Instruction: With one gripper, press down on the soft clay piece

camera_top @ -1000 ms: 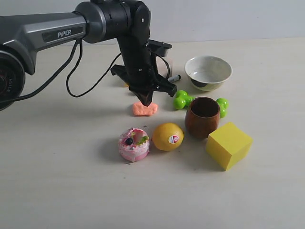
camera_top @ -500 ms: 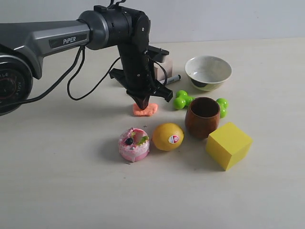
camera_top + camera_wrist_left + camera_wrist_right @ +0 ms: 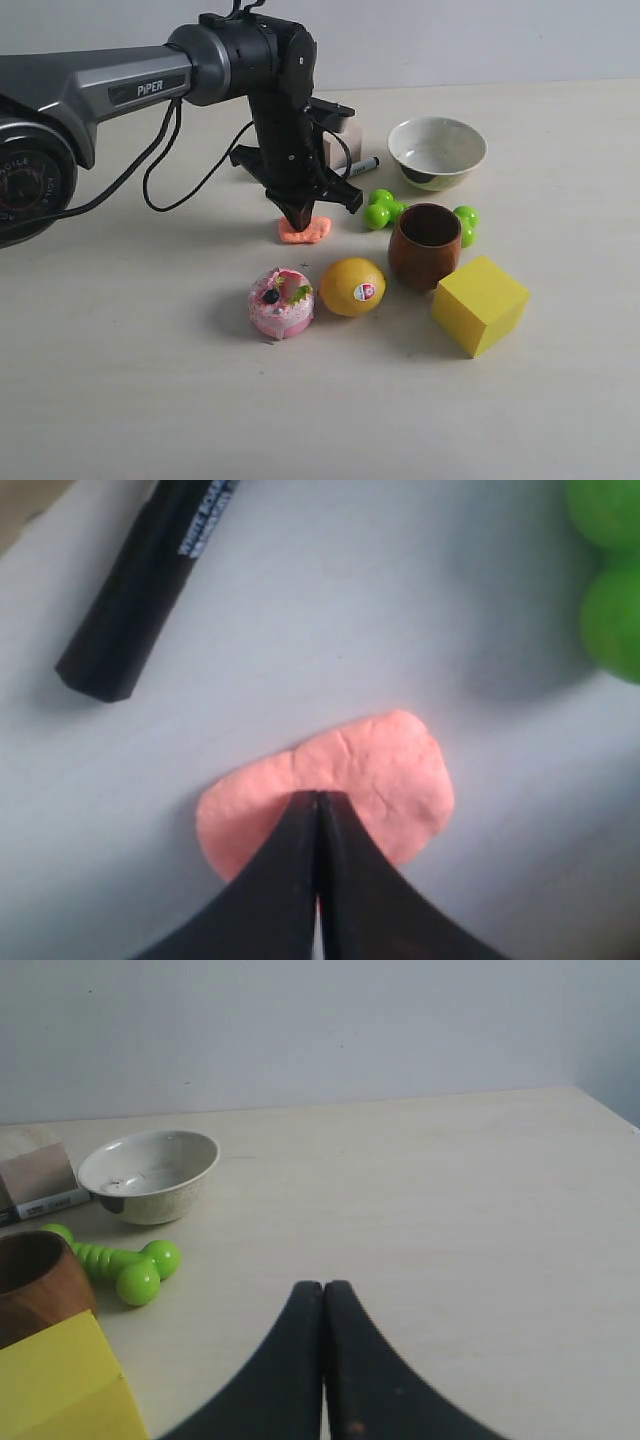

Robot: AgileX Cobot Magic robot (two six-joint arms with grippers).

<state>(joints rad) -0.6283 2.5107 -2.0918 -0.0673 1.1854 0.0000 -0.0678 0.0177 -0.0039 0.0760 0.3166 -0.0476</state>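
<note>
While the left arm leans in from the left side of the table (image 3: pixel 120 400), the left gripper (image 3: pixel 302 214) points straight down with its tip resting on the clay (image 3: pixel 314 233). Its two black fingers are pressed flat together with nothing between them. From the wrist camera, their joined point sits on the middle of the salmon lump and hides part of it. The clay lies flat on the tabletop near the middle of the scene. Its surface looks smooth with a few faint creases.

In the exterior view, a pink cake (image 3: pixel 281 302) and a lemon (image 3: pixel 352 287) sit closer to the camera than the clay and apart from it. A green toy (image 3: pixel 383 210) lies just to the clay's right. It shows on both sides of a brown cup (image 3: pixel 426 245), which hides its middle. A yellow block (image 3: pixel 480 303) stands beside the cup on the near side. Farther back are a pale bowl (image 3: pixel 437 150), a black marker (image 3: pixel 362 164) and a small box (image 3: pixel 346 138). The marker lies near the clay without touching it.

The right gripper (image 3: pixel 323 1288) also has its fingers closed against each other, gripping nothing. It hangs over bare table, well away from the bowl, toy, cup and block that its camera sees.
</note>
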